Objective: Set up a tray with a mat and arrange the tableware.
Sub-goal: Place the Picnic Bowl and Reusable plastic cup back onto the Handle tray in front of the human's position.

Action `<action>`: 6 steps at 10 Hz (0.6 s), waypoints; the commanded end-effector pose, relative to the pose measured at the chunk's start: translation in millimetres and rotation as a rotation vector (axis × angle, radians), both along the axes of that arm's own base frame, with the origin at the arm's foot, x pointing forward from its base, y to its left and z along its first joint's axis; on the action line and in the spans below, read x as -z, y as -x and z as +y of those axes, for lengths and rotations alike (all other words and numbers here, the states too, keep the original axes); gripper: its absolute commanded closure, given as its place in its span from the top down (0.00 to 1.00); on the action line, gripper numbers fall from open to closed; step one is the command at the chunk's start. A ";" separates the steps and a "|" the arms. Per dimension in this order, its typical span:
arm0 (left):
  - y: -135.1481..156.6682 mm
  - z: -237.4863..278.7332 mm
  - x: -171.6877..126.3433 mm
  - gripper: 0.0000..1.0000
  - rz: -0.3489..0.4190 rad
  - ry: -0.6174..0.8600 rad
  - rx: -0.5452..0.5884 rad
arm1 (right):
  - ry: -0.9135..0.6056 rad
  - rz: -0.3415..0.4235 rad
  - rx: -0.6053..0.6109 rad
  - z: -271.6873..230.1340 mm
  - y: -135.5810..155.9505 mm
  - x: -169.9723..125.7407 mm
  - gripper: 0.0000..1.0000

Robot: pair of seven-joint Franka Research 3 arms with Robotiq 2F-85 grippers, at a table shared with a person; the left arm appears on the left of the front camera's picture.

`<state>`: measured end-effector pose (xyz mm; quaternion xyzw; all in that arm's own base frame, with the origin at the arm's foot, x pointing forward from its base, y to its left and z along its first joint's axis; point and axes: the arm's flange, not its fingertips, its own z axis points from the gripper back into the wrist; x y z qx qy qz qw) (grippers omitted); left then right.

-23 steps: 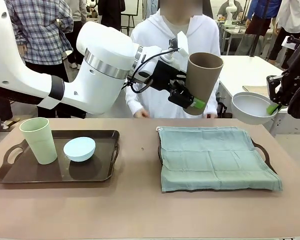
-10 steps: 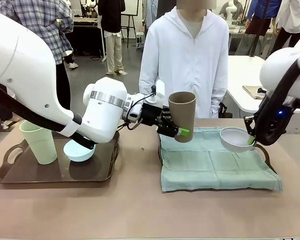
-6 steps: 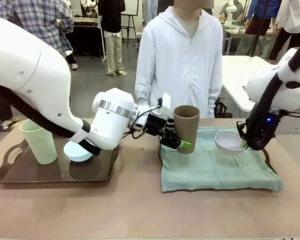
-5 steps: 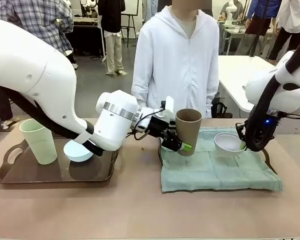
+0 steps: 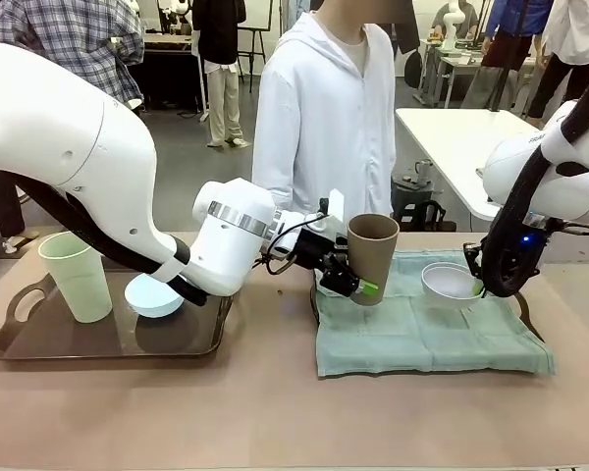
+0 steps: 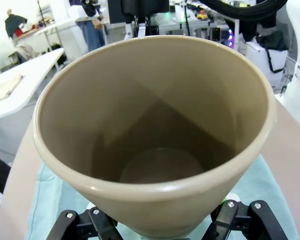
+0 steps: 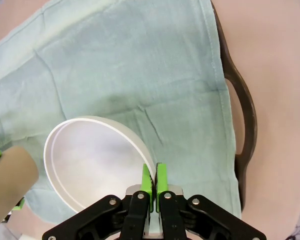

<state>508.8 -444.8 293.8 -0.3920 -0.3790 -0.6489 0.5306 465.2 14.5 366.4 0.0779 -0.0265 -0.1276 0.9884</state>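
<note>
My left gripper point(image 5: 358, 285) is shut on the tan-brown cup point(image 5: 371, 257), holding it upright over the left end of the pale green mat point(image 5: 427, 329); the left wrist view looks straight into the tan-brown cup point(image 6: 155, 135). My right gripper point(image 5: 479, 286) pinches the rim of the white bowl point(image 5: 450, 285), low over the mat's far right part. From the right wrist view the white bowl point(image 7: 92, 162) sits in the green pads point(image 7: 153, 180) above the mat point(image 7: 115, 65). The pale green cup point(image 5: 76, 276) and light blue bowl point(image 5: 155, 295) stand on the left tray point(image 5: 108, 339).
A dark tray handle point(image 7: 242, 115) sticks out from under the mat on the right. A person in a white hoodie point(image 5: 324, 118) stands at the far edge of the table. Bare table point(image 5: 275, 412) stretches along the near side.
Both arms have come down from high above the table: the tan-brown cup sank to the mat's left end and the white bowl dropped and shifted left over the mat. The person stepped left.
</note>
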 end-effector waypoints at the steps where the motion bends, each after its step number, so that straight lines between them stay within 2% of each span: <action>1: -5.9 -16.2 13.0 0.82 0.006 -0.022 0.033 | 0.001 0.003 -0.014 5.8 -5.3 7.4 0.04; 5: -13.4 -24.6 25.4 0.82 -0.014 -0.041 0.047 | -0.009 -0.003 -0.030 3.7 -12.8 21.2 0.04; 6: -15.3 -24.5 25.8 0.82 -0.016 -0.044 0.050 | -0.005 -0.002 -0.040 4.2 -16.9 25.8 0.10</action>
